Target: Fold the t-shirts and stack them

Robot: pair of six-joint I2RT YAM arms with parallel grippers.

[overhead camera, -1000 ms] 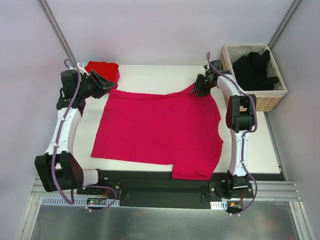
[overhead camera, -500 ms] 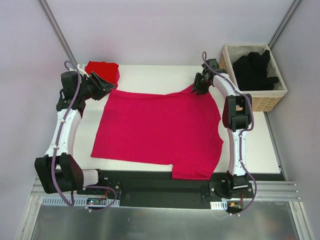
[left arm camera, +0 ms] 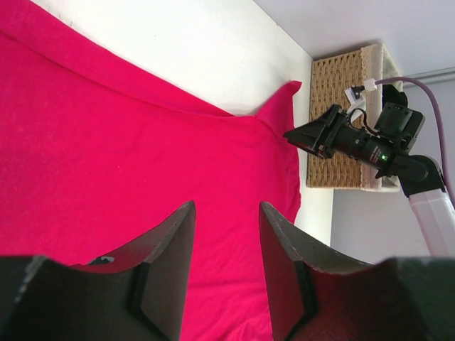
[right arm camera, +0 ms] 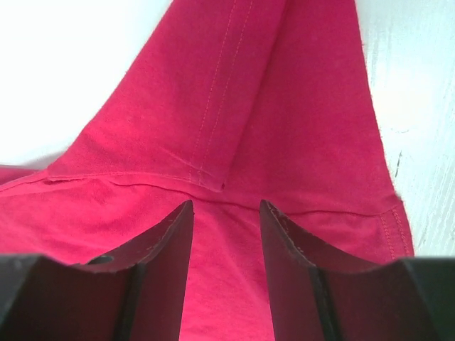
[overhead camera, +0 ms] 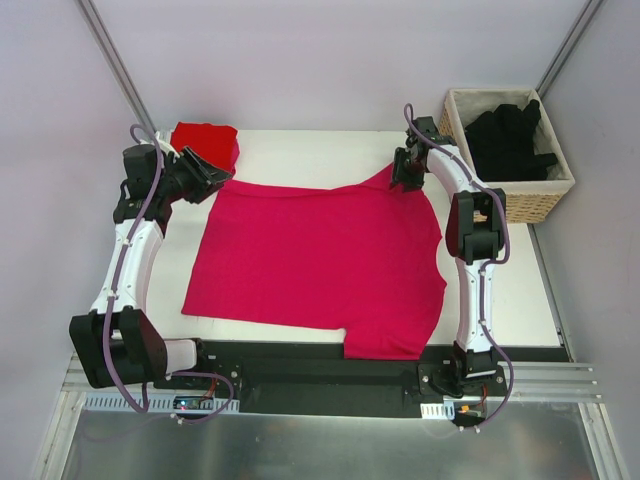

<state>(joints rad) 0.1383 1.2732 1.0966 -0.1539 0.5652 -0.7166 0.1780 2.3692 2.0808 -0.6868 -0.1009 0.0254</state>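
A magenta-pink t-shirt (overhead camera: pixel 320 260) lies spread flat across the table, one sleeve pointing to the back right and one at the front edge. My left gripper (overhead camera: pixel 216 178) hovers at its back left corner, jaws open (left arm camera: pixel 226 213) with only pink cloth (left arm camera: pixel 106 142) showing below them. Over the back right sleeve (right arm camera: pixel 213 106) my right gripper (overhead camera: pixel 403 172) stands open (right arm camera: pixel 226 209), and nothing is pinched between its fingers. A folded red t-shirt (overhead camera: pixel 205 140) sits at the back left corner. Black t-shirts (overhead camera: pixel 505 140) fill the basket.
The woven wicker basket (overhead camera: pixel 525 205) stands at the back right, just beyond the right arm, and shows in the left wrist view too (left arm camera: pixel 334 128). Bare white table (overhead camera: pixel 300 150) runs behind the pink shirt and along its right side (overhead camera: pixel 510 280).
My right gripper has shifted slightly left and back over the sleeve. The left arm and the pink shirt have hardly moved.
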